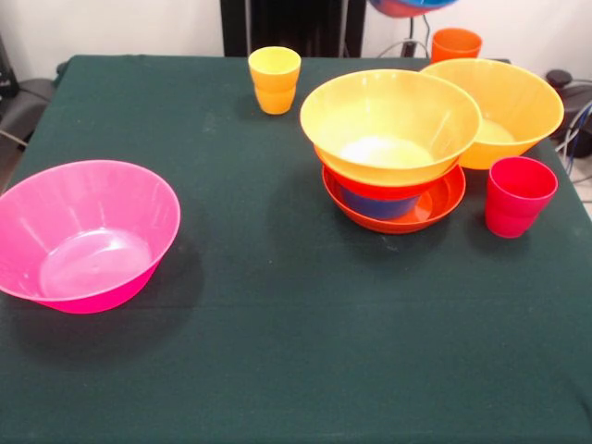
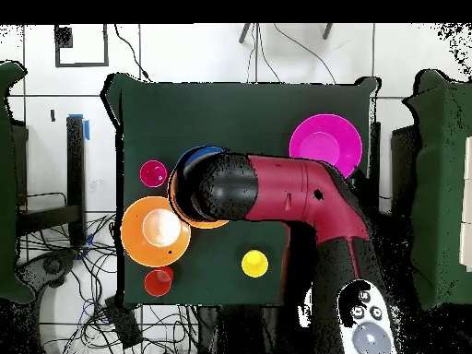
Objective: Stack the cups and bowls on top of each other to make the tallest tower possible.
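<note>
The tower [image 1: 388, 148] stands right of centre: a shallow red-orange bowl [image 1: 435, 205] lowest, then a small blue bowl, another red-orange bowl and a large orange-yellow bowl [image 1: 388, 120] on top. My arm [image 2: 277, 189] reaches over it. A second small blue bowl [image 1: 412, 6] hangs in the air at the top edge; its rim also shows in the overhead view [image 2: 195, 155]. The gripper itself is hidden under the arm. The yellow cup [image 1: 275, 79], orange cup [image 1: 455, 43] and red-pink cup [image 1: 518, 194] stand upright, apart from the tower.
A large pink bowl [image 1: 88, 236] sits alone at the table's left. A second large orange-yellow bowl [image 1: 513, 106] sits just behind and right of the tower, touching it. Cables lie on the floor off the table's edge [image 2: 92, 267].
</note>
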